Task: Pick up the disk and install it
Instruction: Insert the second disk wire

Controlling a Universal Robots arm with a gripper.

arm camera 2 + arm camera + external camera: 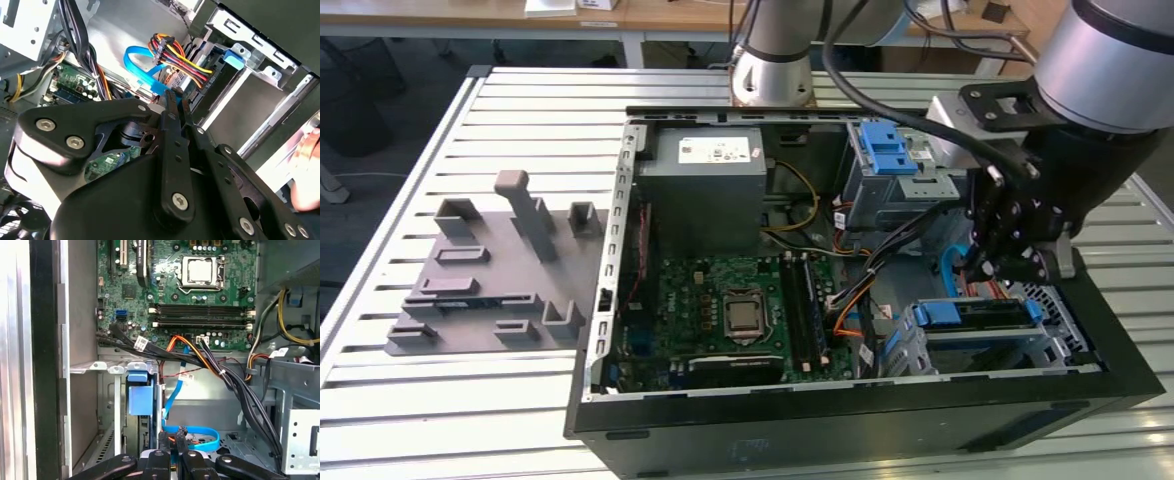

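Note:
The disk (977, 316), with blue side rails, lies in the drive bay at the front corner of the open computer case (854, 415), on the exterior view's right. My gripper (1015, 274) hangs just above and behind it, fingers nearly closed, most likely with something thin between them. In the second wrist view the gripper (176, 97) points at the blue data cable (142, 67) and the coloured power wires beside the disk's blue rail (234, 57). In the first wrist view the gripper (172, 438) sits close to the blue rail tab (140, 393).
The case lies open on a slatted white table (520, 110). Inside are the motherboard (727, 310), a grey power supply box (707, 190), a blue ridged latch (889, 150) and loose cable bundles (235, 380). A grey fixture plate (487, 280) lies at the exterior view's left.

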